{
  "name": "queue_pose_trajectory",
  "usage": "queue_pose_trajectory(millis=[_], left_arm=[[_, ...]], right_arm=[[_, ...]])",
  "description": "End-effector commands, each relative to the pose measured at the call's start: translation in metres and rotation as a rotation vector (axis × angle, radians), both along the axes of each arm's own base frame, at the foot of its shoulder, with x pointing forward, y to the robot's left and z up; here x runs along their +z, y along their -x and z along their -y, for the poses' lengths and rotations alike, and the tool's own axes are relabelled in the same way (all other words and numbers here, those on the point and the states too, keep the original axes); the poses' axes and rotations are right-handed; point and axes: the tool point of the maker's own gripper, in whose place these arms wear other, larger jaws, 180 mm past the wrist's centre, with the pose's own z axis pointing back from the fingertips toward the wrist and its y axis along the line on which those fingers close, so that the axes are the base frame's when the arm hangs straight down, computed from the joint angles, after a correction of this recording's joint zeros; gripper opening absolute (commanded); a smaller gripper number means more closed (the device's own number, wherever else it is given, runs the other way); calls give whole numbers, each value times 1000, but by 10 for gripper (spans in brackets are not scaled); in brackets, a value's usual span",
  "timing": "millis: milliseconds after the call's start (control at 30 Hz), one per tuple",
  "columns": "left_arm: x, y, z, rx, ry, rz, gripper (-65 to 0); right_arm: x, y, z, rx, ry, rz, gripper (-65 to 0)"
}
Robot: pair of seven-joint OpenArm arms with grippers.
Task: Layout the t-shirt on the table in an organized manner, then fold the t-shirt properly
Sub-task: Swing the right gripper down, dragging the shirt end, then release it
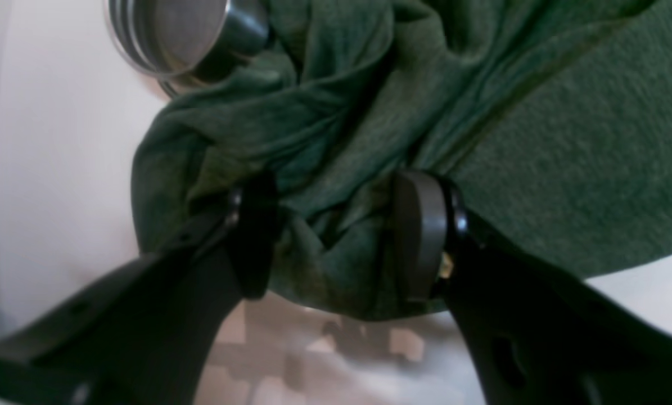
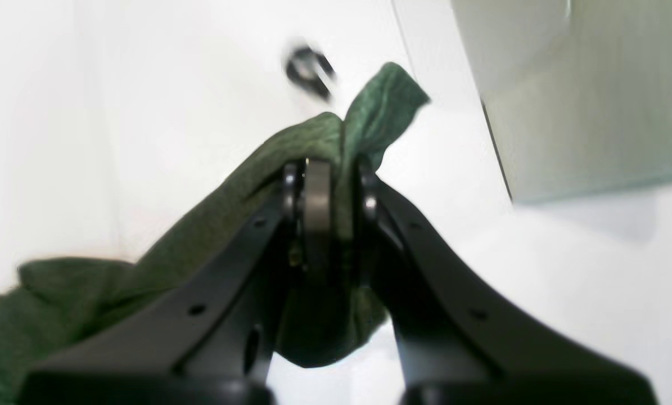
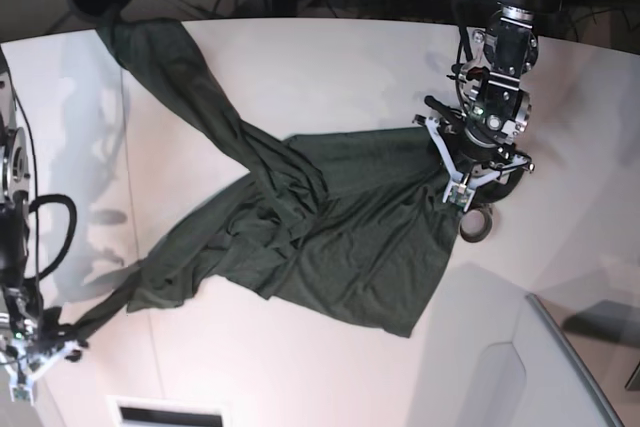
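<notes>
Metal ring (image 3: 474, 224) touching t-shirt (image 3: 330, 237) hem

The t-shirt (image 3: 330, 227) sprawls across the middle of the surface (image 3: 300, 367), one strip trailing to the far left corner. The left hand (image 3: 452, 169) sits at its right edge, the metal ring (image 3: 475, 223) just beside. The right hand (image 3: 40, 347) is at the near-left tip.
</notes>
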Motion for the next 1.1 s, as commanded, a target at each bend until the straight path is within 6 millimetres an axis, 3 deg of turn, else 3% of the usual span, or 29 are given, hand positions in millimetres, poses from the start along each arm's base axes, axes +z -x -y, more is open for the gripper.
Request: queue_pose_trajectory(millis=[0, 100, 267, 433, 533, 700, 833, 867, 933, 1000, 1067], left_arm=[[-5, 12, -8, 7, -31, -51, -331], [-4, 12, -5, -3, -30, -50, -331], [-4, 12, -4, -7, -29, -49, -331], [-9, 18, 3, -31, -17, -70, -331], [-8, 21, 15, -97, 14, -89, -331], [-6, 24, 24, -116, 27, -88, -331], [-8, 27, 26, -119, 28, -93, -331], [-8, 27, 26, -119, 28, -93, -331], [-8, 27, 27, -122, 28, -94, -331], [-8, 27, 28, -125, 29, -94, -331], [-8, 27, 28, -125, 30, -94, -331]], right_arm=[[33, -22, -7, 23, 14, 83, -636], [50, -42, -38, 95, 34, 174, -635], [109, -73, -59, 133, 37, 357, -635], [153, -93, -82, 161, 17, 443, -632], [172, -101, -101, 191, 10, 510, -578], [165, -103, -130, 226, -20, 507, -440], [134, -97, -128, 211, -35, 401, -182], [131, -97, -126, 201, -38, 350, -147], [125, -94, -120, 169, -60, 224, -155], [125, -87, -92, 84, -82, 156, -156], [124, -84, -82, 41, -116, 133, -156]])
